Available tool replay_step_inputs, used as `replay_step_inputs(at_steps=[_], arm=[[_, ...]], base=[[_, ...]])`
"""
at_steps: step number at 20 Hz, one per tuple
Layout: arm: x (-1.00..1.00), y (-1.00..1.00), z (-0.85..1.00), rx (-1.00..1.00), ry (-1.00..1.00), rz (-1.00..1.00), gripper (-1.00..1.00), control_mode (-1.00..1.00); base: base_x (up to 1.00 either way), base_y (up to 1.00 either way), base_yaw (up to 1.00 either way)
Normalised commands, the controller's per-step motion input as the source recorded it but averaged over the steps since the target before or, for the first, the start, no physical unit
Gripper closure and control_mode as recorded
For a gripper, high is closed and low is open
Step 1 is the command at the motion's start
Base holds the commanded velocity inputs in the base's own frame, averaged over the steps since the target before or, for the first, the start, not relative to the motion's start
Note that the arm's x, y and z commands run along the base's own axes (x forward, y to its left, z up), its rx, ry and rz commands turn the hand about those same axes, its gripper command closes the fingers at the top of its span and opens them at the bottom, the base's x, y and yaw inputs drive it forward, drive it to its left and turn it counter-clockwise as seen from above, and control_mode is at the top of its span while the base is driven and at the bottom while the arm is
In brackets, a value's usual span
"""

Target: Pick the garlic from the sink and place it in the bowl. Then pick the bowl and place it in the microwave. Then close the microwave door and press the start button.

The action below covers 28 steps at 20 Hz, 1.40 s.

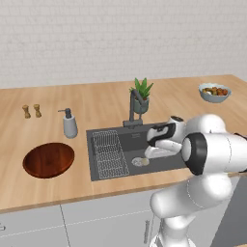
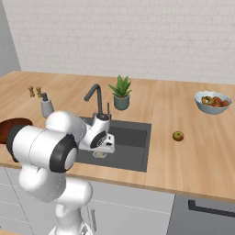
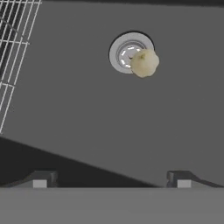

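On a wooden counter, we see the sink with the garlic on its floor; the bowl sits left. From the hand, our claw hangs wide open above the garlic beside the drain.

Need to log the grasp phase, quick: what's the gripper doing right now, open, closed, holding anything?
Gripper: open and holding nothing, fingertips spread wide over the sink floor; the garlic lies apart from it, by the drain.
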Motion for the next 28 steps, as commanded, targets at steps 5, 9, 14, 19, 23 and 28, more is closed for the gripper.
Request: replay_step_inputs(at_steps=[5,9,14,19,23,28], arm=[[0.17,0.00,-0.38,0.00,0.00,0.00,-1.00,-1.00],[0.26,0.00,-0.30,0.00,0.00,0.00,-1.00,-1.00],[0.32,0.00,-0.23,0.00,0.00,0.00,-1.00,-1.00],[0.31,0.05,-0.19,0.00,0.00,0.00,-1.00,-1.00],[0.30,0.04,-0.29,0.00,0.00,0.00,-1.00,-1.00],[0.27,0.06,-0.31,0.00,0.00,0.00,-1.00,-1.00]], base=[[0.00,0.00,0.00],[0.00,0.00,0.00],[0.00,0.00,0.00],[0.00,0.00,0.00],[0.00,0.00,0.00],[0.00,0.00,0.00]])
